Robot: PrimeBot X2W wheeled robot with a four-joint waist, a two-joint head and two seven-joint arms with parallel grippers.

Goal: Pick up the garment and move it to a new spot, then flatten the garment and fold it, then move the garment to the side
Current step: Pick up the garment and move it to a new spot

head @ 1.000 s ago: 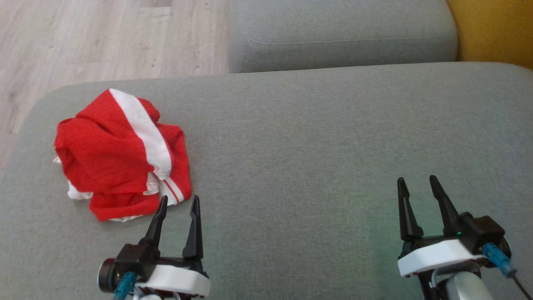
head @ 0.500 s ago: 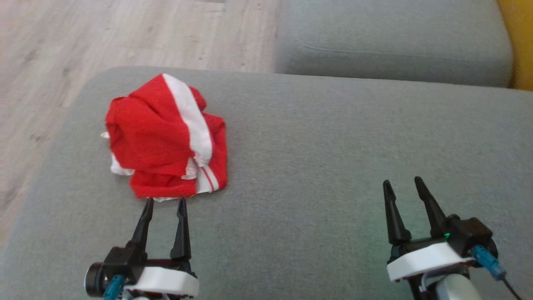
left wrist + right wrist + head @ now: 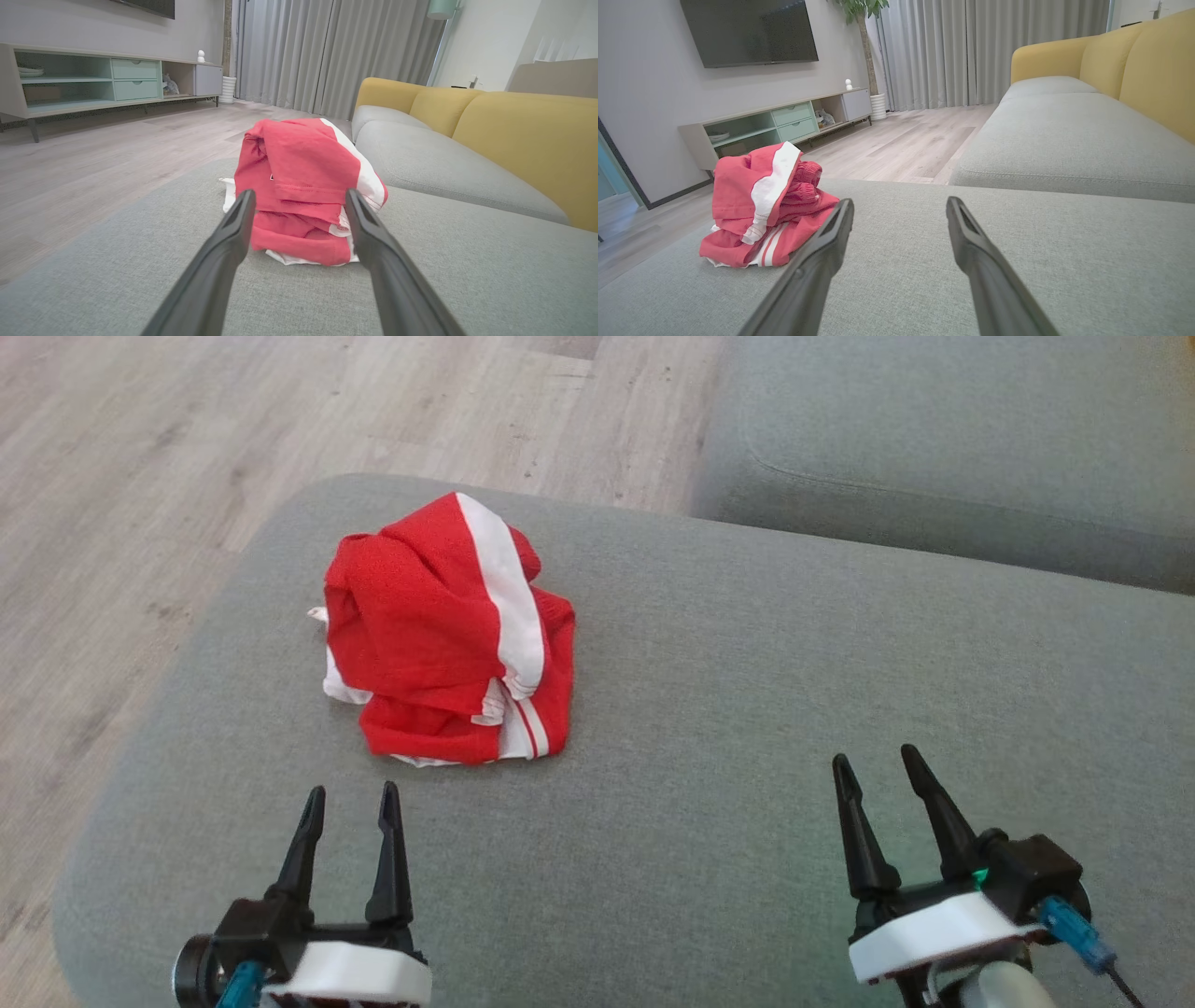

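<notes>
- We work over a broad grey cushion, with wooden floor along its left and far edges.
- The crumpled red-and-white garment lies near the cushion's far-left corner.
- Our left gripper sits just short of the garment and our right gripper well apart, both with fingers spread.

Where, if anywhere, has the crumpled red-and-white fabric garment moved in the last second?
No. The garment lies as before near the far left corner of the grey sofa cushion; only the camera turned.

Home living room: sofa, wall TV, curtains.
</notes>
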